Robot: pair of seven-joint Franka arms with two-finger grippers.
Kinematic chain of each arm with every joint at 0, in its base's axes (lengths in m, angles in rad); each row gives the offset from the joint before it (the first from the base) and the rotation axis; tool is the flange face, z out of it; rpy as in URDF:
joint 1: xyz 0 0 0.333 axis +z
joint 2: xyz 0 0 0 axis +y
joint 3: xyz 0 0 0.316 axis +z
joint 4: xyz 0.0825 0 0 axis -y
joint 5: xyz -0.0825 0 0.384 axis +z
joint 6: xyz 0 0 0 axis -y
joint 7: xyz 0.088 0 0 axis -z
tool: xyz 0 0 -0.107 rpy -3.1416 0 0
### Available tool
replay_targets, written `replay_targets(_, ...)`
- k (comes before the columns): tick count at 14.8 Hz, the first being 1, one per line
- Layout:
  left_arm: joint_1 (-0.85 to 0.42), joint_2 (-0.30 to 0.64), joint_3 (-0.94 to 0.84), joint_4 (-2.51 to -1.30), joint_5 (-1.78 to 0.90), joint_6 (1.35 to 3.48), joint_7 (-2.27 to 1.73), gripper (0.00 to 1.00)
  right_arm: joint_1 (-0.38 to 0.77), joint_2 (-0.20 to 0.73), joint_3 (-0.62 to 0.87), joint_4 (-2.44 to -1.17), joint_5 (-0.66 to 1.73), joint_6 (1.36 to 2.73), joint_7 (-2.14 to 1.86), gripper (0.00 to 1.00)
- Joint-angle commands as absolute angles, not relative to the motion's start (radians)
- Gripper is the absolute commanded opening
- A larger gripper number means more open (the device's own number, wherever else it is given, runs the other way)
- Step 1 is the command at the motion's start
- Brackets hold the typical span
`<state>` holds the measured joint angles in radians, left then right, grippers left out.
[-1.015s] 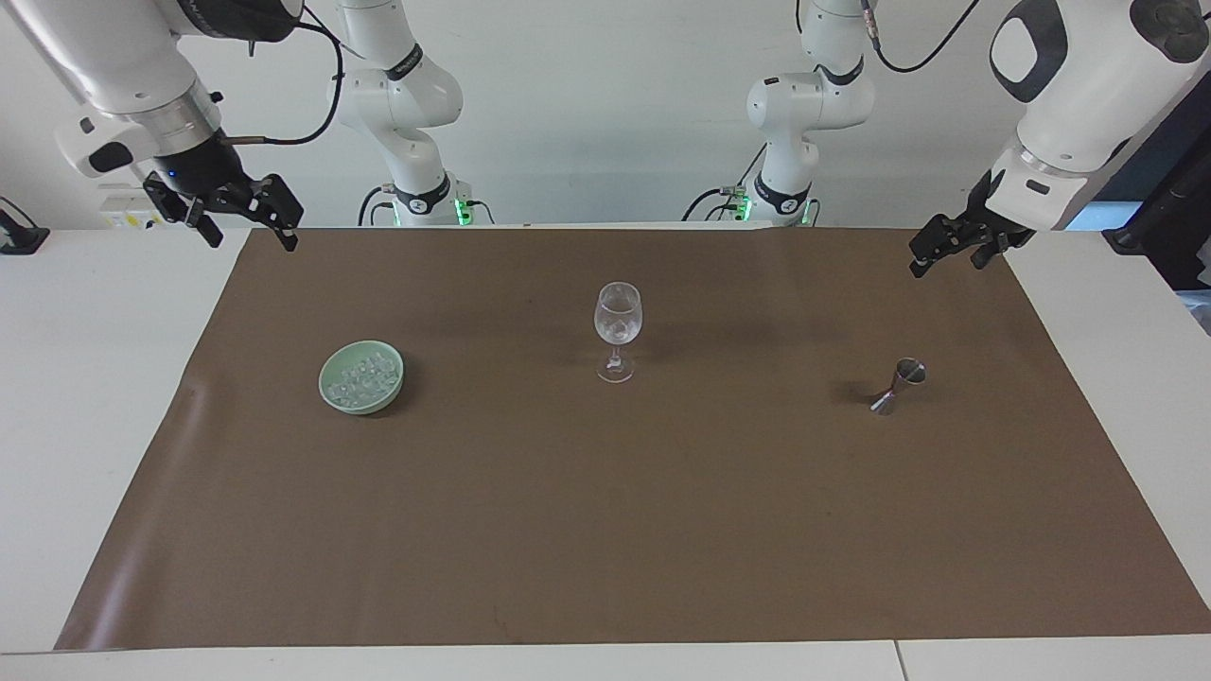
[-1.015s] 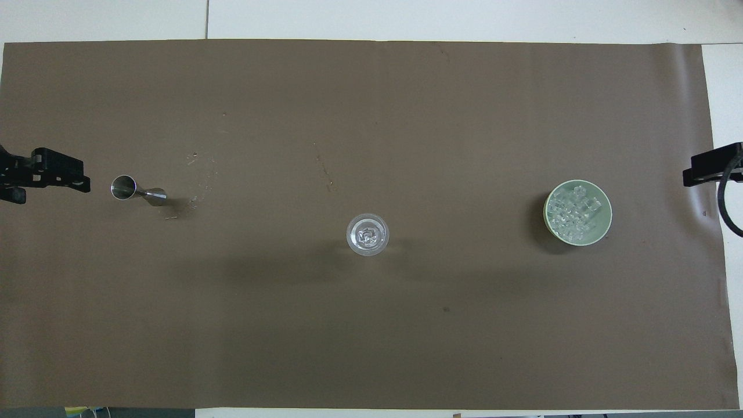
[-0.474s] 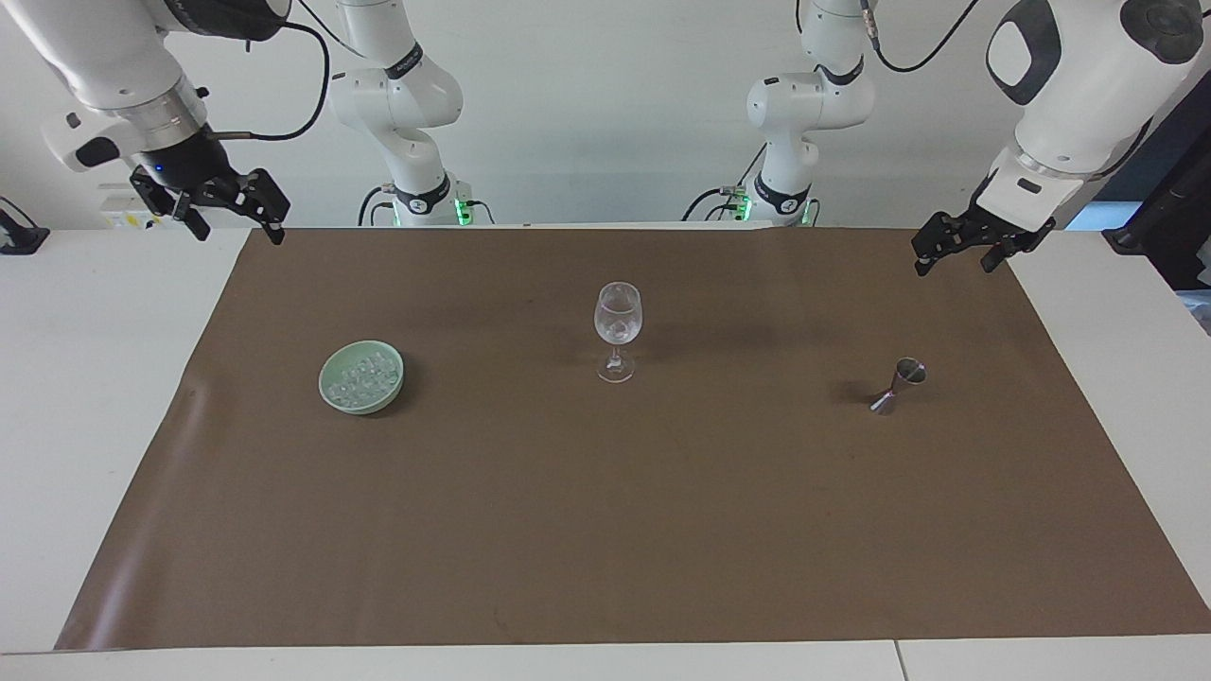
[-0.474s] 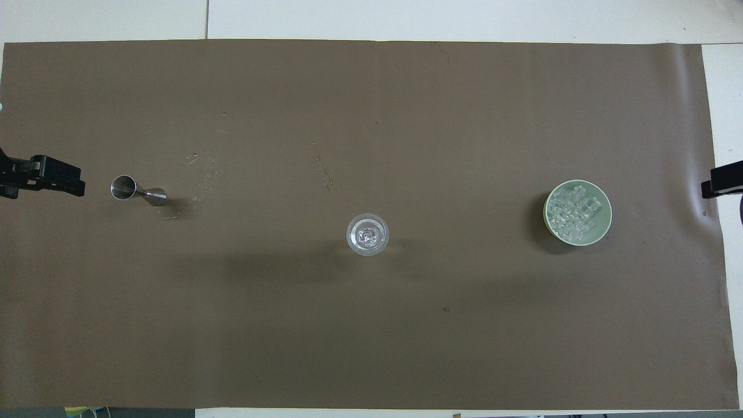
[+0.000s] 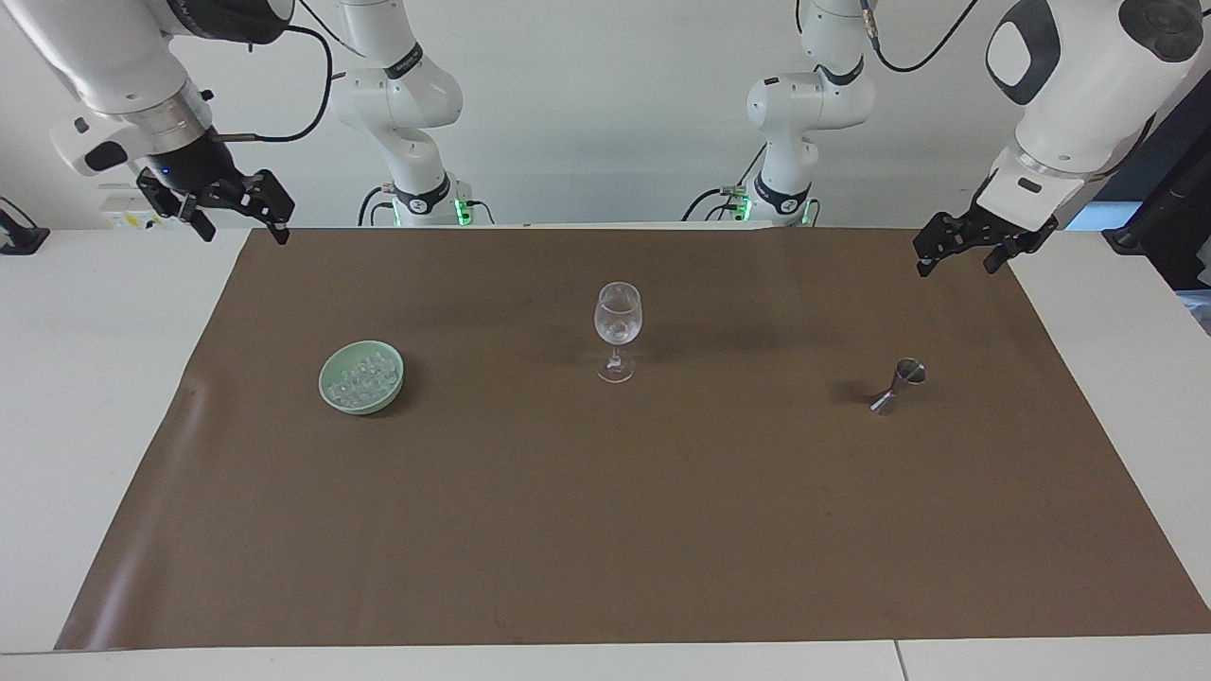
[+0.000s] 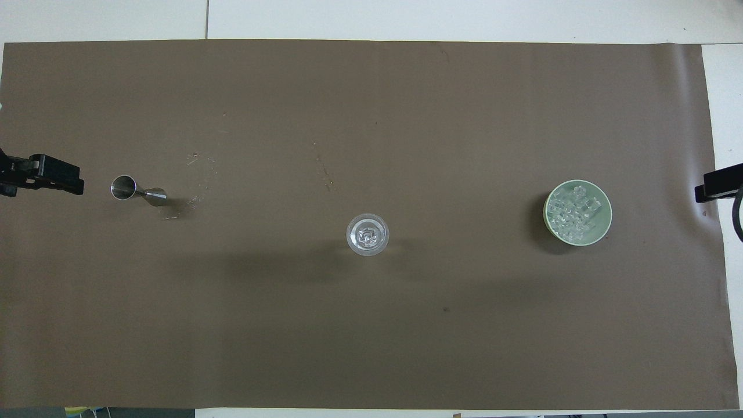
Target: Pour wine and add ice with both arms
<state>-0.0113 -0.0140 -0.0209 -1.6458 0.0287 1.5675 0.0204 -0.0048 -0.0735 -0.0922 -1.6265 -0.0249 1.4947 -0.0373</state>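
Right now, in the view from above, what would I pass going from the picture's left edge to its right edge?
Left gripper → steel jigger → stemmed wine glass → pale green bowl of ice cubes → right gripper, all on or over the brown mat.

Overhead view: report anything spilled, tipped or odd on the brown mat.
Faint pale specks and streaks mark the mat beside the jigger, like dried splashes. The jigger, wine glass and bowl stand upright.

Both end effectors [image 6: 40,177] cut off overhead
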Motion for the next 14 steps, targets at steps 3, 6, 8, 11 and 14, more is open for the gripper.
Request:
replay_targets(3, -0.009, -0.028, -0.023, -1.67, 0.043, 1.581, 0.034, 1.0, -0.012, -0.098, -0.081, -1.657, -0.018, 1.528, -0.055, 1.0)
replay_targets(6, -0.011, -0.029, -0.021, -1.674, 0.044, 1.586, 0.034, 1.0, -0.011, -0.097, -0.081, -1.655, -0.017, 1.528, -0.057, 1.0)
replay_targets(8, -0.014, -0.035, -0.021, -1.683, 0.044, 1.588, 0.034, 1.0, -0.011, -0.097, -0.081, -1.655, -0.017, 1.528, -0.057, 1.0)
replay_targets(11, -0.009, -0.032, -0.021, -1.681, 0.043, 1.62, 0.025, 1.0, -0.011, -0.097, -0.081, -1.655, -0.017, 1.528, -0.057, 1.0)
replay_targets(14, -0.009, -0.032, -0.021, -1.681, 0.04, 1.611, 0.026, 1.0, -0.011, -0.097, -0.081, -1.655, -0.017, 1.528, -0.057, 1.0)
